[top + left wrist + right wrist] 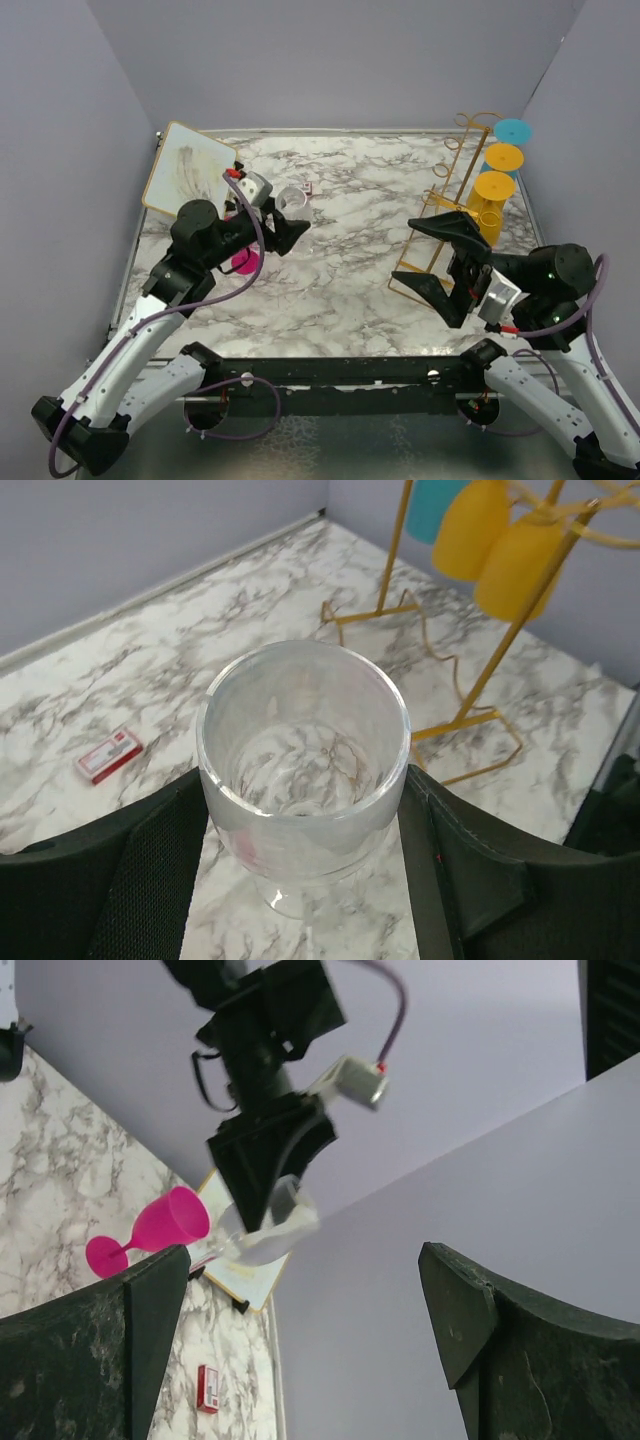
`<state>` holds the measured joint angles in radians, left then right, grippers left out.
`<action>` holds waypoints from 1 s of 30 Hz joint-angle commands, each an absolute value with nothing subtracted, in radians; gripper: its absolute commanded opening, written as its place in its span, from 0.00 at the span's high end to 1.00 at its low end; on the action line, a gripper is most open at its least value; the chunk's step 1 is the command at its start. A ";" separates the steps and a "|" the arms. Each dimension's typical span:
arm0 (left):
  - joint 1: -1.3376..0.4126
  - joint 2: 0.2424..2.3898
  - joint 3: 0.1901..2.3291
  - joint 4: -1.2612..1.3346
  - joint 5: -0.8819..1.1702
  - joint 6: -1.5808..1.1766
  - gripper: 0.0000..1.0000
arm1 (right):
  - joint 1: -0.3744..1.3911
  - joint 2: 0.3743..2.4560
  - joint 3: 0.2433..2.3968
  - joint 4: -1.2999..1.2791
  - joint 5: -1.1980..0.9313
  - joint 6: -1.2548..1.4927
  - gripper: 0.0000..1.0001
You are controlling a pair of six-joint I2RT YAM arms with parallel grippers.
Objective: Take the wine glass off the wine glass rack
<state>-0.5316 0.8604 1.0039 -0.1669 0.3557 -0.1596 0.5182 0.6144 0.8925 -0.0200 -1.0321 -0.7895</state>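
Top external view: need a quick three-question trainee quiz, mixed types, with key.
1. True or false: the right gripper is closed on a glass.
2. How many coloured glasses hang on the wine glass rack?
3. What does the left gripper hold? A) nothing B) clear wine glass C) a plate

Key: 1 false, it is open and empty; 2 three; 3 B.

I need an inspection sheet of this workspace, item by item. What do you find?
Surface: white marble table.
Job's things: wine glass rack carries two yellow glasses and a blue glass; clear wine glass is off it.
Clutter: pink glass, red box, whiteboard.
Grippers: left gripper shut on the clear wine glass; right gripper open, empty, beside the rack.
Cables: purple cable on each arm.
Surroundings: grey walls.
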 commanded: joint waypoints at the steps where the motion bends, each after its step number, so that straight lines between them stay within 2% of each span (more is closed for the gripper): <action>1: -0.531 0.808 0.812 0.051 0.216 -0.050 0.38 | 0.526 0.578 0.864 0.153 -0.941 -0.565 0.01; 7: -0.531 0.819 0.618 0.225 0.079 -0.036 0.36 | 0.526 0.568 0.854 0.252 -0.867 -0.459 0.01; 11: -0.531 0.856 0.556 0.333 0.006 -0.032 0.40 | 0.526 0.568 0.854 0.274 -0.874 -0.447 0.01; 30: -0.516 1.022 0.431 0.526 0.047 0.018 0.42 | 0.526 0.538 0.843 0.284 -0.863 -0.441 0.01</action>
